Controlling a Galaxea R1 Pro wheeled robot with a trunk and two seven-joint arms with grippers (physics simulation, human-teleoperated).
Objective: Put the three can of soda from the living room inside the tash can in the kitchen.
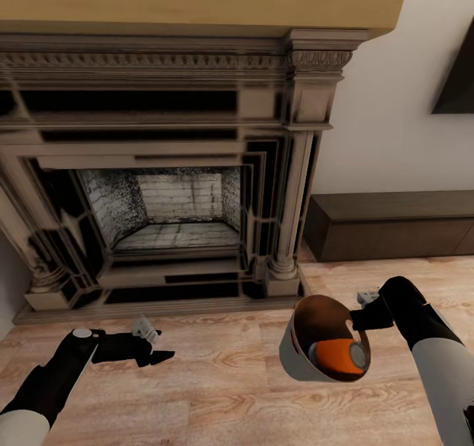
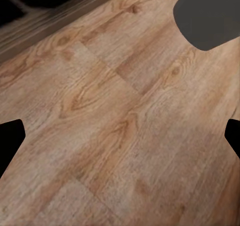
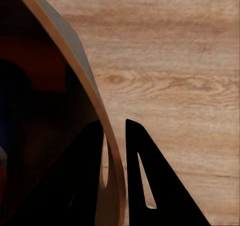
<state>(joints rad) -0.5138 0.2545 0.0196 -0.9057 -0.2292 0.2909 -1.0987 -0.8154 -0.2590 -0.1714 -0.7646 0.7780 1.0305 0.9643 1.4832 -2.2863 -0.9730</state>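
Living-room plank floor (image 1: 217,393) before the fireplace (image 1: 171,170); your right gripper (image 3: 115,156) pinches the tash can (image 1: 296,360) rim, tilted, carrying an orange can (image 1: 337,356); left gripper (image 1: 155,347) hangs released.

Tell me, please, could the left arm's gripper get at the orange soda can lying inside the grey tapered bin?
Probably yes: the left gripper is empty, the bin's mouth tilts openly toward the camera, and only bare floor separates them from the can.

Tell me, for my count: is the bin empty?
No: an orange can lies inside the bin, which the right gripper holds.
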